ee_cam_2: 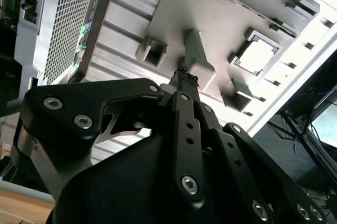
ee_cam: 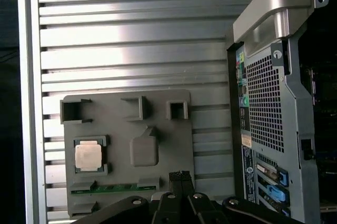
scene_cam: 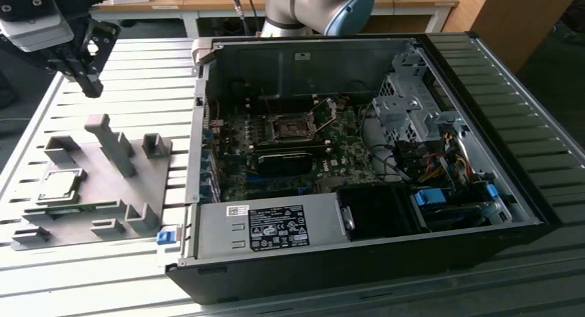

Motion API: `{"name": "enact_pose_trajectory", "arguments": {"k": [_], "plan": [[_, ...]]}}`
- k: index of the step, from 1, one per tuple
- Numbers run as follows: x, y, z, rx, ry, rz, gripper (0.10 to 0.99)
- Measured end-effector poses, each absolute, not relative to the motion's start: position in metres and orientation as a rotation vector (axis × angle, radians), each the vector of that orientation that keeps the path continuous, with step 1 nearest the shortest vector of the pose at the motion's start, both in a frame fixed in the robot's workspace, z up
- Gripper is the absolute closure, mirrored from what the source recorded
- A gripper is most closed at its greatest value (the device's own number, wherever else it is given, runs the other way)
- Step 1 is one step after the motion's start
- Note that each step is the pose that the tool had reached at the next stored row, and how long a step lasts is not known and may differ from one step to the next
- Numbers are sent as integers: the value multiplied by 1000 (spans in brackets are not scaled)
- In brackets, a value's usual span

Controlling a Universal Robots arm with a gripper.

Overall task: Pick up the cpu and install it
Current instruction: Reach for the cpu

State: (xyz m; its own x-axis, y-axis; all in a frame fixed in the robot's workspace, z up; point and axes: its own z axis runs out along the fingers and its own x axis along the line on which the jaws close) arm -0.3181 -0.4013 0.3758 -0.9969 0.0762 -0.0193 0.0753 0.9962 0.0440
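Observation:
The cpu, a small square chip with a shiny silver top, lies flat in a recess of the grey fixture plate on the exterior view's left. It also appears in both wrist views. My gripper hangs above the slatted table beyond the plate, well clear of the chip. Its fingertips are shut together with nothing between them. The black square socket sits on the motherboard inside the open computer case.
Grey upright posts and blocks rise from the fixture plate, and a green memory stick lies along its edge. In the case are a power supply, a drive cage and cable bundles. The arm's base stands behind the case.

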Motion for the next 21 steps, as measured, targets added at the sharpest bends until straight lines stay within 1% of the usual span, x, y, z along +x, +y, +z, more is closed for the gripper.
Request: {"name": "enact_pose_trajectory", "arguments": {"k": [21], "plan": [[-353,-402,372,119,3124,67,980]]}}
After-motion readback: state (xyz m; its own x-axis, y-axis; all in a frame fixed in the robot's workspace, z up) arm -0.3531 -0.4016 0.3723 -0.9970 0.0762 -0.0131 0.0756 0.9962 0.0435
